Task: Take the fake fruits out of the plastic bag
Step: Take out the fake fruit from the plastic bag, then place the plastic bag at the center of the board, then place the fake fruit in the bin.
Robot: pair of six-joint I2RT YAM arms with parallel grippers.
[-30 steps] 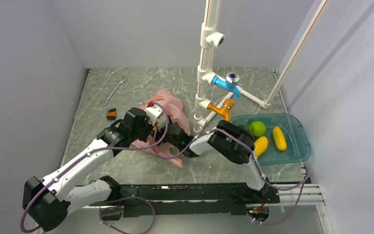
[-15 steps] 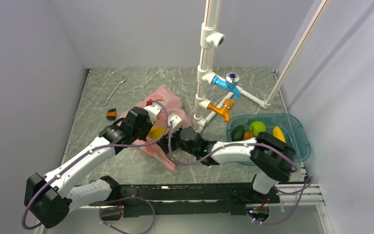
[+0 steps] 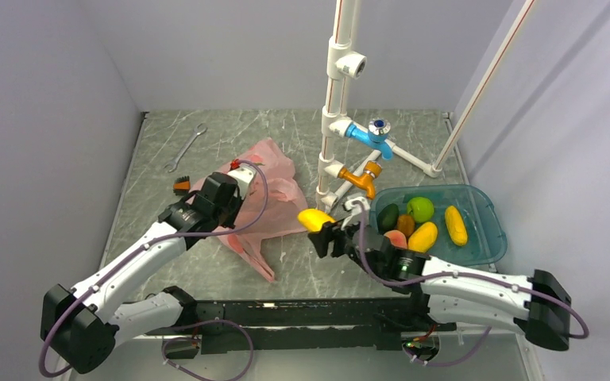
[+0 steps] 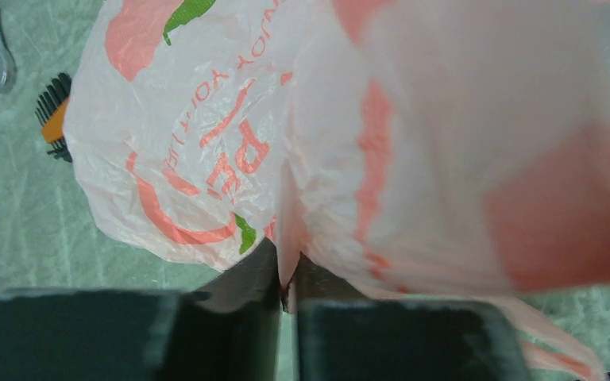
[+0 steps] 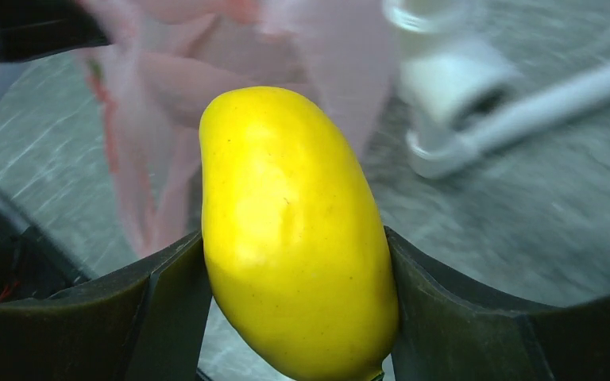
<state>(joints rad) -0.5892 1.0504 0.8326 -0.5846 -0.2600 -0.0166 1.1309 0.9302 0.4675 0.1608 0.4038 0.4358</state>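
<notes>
Where grey walls [image 3: 48, 119] meet it, the marbled tabletop [image 3: 286, 131] bears the plastic bag [image 3: 274, 198].

The left arm [image 3: 127, 266] reaches forward and rightward from its base at the near left, forearm rising to a bent wrist. The left gripper [image 4: 286, 274] has its 2 fingers pressed together, with a fold of the plastic bag [image 4: 206, 143] pinched between them. The right arm [image 3: 461, 287] lies low, stretched leftward from an elbow far out on the right. The right gripper [image 5: 295, 262] stands wide, its 2 fingers [image 5: 163, 305] clamped against the sides of a yellow mango [image 5: 294, 198].
</notes>
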